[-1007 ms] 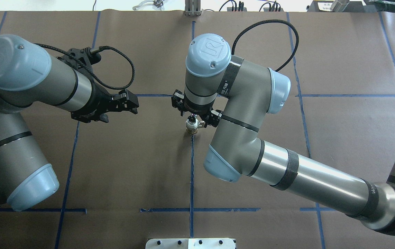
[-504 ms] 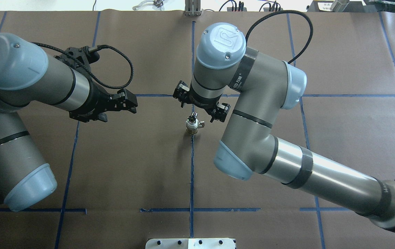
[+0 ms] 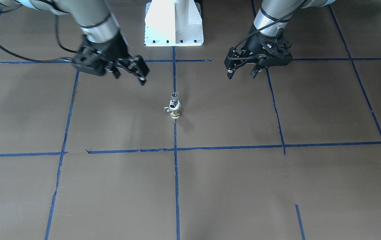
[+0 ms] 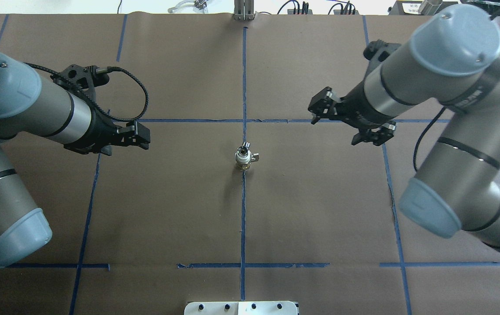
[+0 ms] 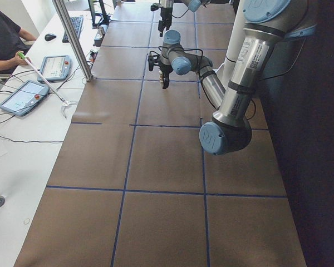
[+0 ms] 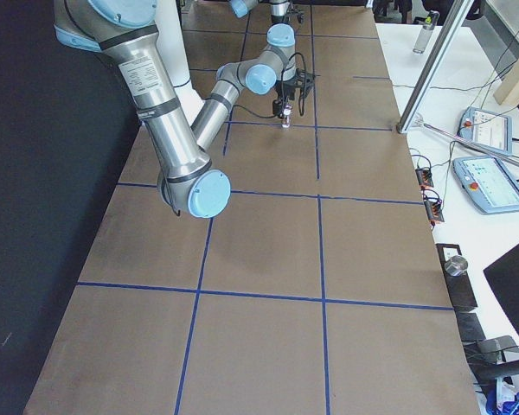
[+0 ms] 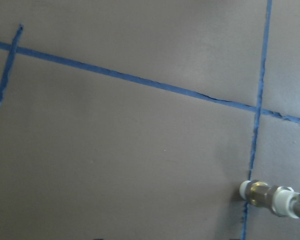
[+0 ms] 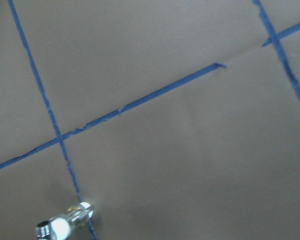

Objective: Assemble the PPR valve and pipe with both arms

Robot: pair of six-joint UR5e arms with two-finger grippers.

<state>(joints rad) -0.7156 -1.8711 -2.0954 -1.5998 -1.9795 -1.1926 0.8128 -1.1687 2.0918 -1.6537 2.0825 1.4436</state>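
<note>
PPR valve [image 3: 175, 114]: stands upright at the tabletop's centre on a blue tape line [image 3: 175, 173]. Its long axis is vertical, with the pipe [image 3: 175, 97] seated on top, mouth upward. Left gripper [image 3: 241, 76] and right gripper [image 3: 130, 78]: jaws spread, both well apart from it. Surface: brown paper, taped grid. White pedestal base [image 3: 173, 25] at the robot-side edge; tablets [image 5: 23, 95] on a side bench.

The valve [image 3: 175, 114], white ends round a brass middle, stands upright on the bench [image 3: 244, 186], right on the blue tape line [image 3: 176, 173], with the shiny silver pipe [image 3: 175, 100] seated on top.
</note>
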